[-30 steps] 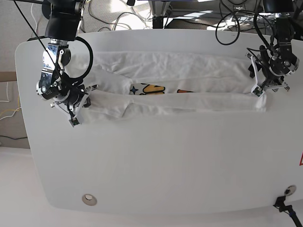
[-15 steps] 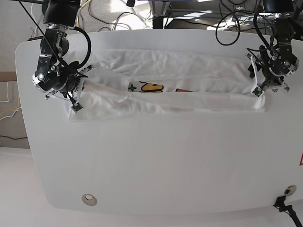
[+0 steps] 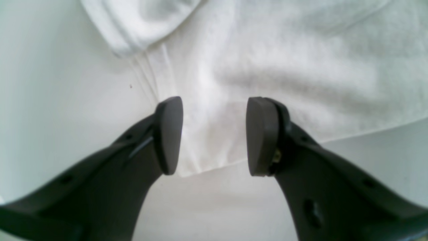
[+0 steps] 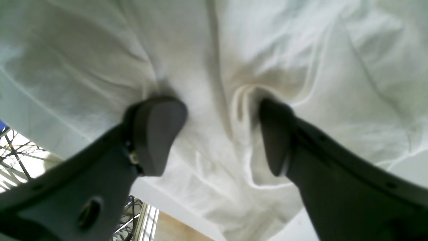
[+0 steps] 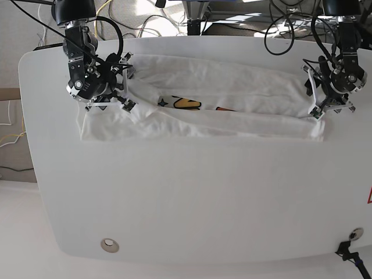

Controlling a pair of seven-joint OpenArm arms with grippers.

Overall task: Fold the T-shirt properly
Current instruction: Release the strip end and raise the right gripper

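Observation:
The white T-shirt (image 5: 232, 87) lies as a long band across the far half of the table (image 5: 203, 203), its long edges folded inward, with a strip of the yellow and blue print (image 5: 186, 103) showing in the gap. My right gripper (image 5: 124, 81) is at the shirt's left end. In the right wrist view it (image 4: 214, 137) is open, fingers pressed into bunched cloth (image 4: 100, 50) with a ridge between them. My left gripper (image 5: 314, 96) is at the shirt's right end. In the left wrist view it (image 3: 214, 137) is open over the flat cloth (image 3: 284, 67) near its corner.
Cables and stands crowd the space behind the table's far edge (image 5: 192, 23). A metal disc (image 5: 108, 244) sits near the front left corner and a black connector (image 5: 349, 250) at the front right. Bare table (image 3: 50, 83) shows beside the cloth.
My right gripper has moved from the shirt's near left corner up and toward the far edge, leaving the left end spread out. The near left cloth now lies flatter. The left arm has not moved.

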